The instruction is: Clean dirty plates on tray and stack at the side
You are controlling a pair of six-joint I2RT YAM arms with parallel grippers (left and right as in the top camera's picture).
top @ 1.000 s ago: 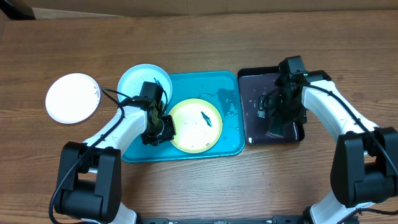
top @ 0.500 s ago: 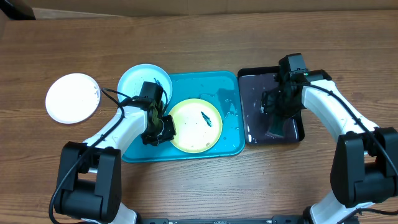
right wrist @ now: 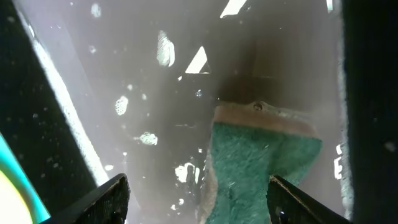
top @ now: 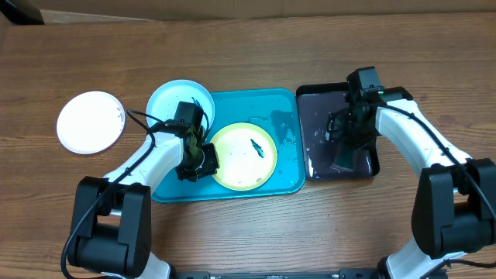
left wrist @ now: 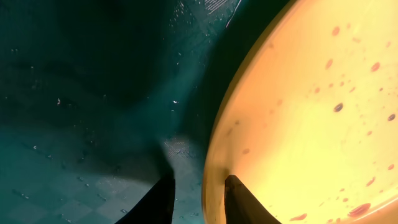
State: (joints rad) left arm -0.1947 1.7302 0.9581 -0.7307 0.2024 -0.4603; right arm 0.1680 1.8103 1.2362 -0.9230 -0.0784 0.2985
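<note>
Plate (left wrist: 311, 93) rim in L gripper (left wrist: 198, 186)

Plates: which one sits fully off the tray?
The white plate, alone on the table at left; yellow plate lies in the tray, blue plate overlaps its corner.

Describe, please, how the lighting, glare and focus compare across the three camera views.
Overhead: even light, sharp, with small glare spots on the wet teal tray and black tray. Left wrist: dim, the tray nearly dark, the pale yellow plate glowing orange, fingers in silhouette. Right wrist: bright reflections on the black tray's wet floor, green sponge fairly sharp, fingertips dark.
</note>
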